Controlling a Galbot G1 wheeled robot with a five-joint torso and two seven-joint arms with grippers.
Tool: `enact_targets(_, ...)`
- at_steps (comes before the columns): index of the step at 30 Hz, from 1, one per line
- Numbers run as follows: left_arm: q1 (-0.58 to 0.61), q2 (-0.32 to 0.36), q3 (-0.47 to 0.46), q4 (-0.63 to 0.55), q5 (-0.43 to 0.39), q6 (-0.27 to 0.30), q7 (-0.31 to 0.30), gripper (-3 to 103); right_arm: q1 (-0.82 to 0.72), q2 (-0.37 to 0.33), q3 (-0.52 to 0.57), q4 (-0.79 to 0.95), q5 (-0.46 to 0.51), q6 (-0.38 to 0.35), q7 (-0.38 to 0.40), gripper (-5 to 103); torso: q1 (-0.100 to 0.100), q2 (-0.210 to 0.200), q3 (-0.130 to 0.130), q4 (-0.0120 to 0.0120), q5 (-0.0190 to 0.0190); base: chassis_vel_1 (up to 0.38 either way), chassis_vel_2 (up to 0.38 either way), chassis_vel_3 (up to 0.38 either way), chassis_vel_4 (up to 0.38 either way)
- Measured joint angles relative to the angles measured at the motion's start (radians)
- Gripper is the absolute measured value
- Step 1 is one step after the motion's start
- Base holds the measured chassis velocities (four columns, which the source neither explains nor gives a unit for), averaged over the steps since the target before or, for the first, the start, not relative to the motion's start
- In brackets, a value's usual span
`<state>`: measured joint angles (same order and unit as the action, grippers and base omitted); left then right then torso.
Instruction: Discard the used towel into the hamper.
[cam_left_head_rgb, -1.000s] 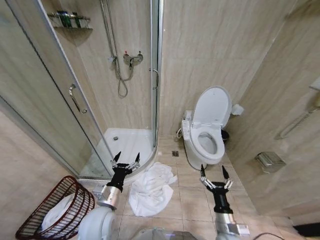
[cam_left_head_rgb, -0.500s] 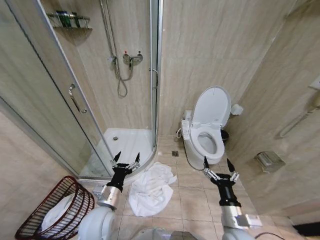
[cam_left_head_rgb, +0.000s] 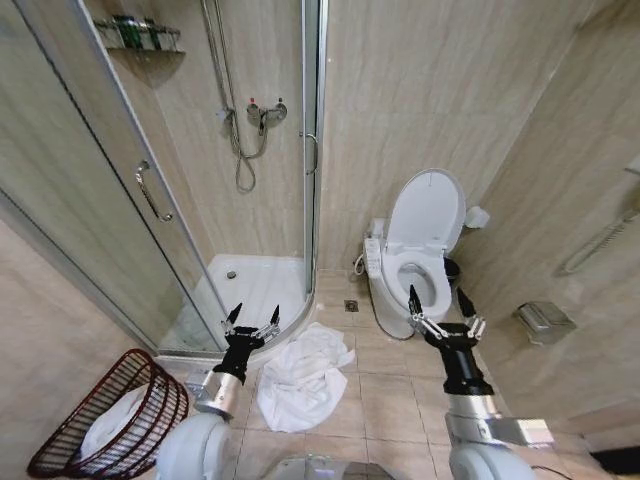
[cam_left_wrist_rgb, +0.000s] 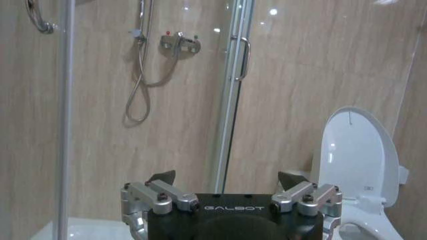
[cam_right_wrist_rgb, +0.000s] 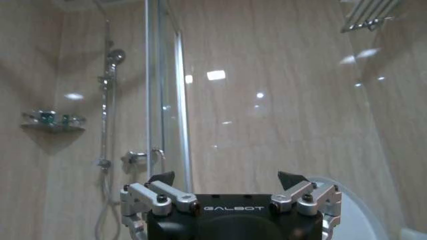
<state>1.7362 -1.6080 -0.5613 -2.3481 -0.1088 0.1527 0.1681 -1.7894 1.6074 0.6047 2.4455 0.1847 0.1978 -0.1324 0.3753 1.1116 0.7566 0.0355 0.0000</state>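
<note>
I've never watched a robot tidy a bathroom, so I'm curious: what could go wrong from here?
The towel lies in a loose heap on the floor, so an open gripper might catch only a fold and drag the rest. The hamper is upright and already holds white cloth, so a drop could miss or slide out. The left gripper hangs close to the shower door; the right gripper is near the toilet, so either could bump.
</note>
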Motion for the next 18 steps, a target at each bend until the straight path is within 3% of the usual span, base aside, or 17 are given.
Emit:
enact_targets(2,0.0,0.0,0.0,0.0,0.0,0.0,0.0,100,0.004,0.0,-0.011,-0.002,-0.029,-0.011,0.048,100,-0.007,-0.016,-0.009,-0.0001,0.0,0.0,0.0,0.0,0.0)
enact_targets(6,0.0,0.0,0.0,0.0,0.0,0.0,0.0,100,0.01,0.0,-0.015,-0.001,-0.039,-0.012,0.075,100,-0.016,-0.036,-0.02,0.0,0.0,0.0,0.0,0.0,0.0)
enact_targets(18,0.0,0.0,0.0,0.0,0.0,0.0,0.0,100,0.011,0.001,-0.013,0.006,-0.034,0.011,0.043,100,-0.044,-0.098,-0.054,0.0,0.0001,0.0,0.0,0.0,0.0)
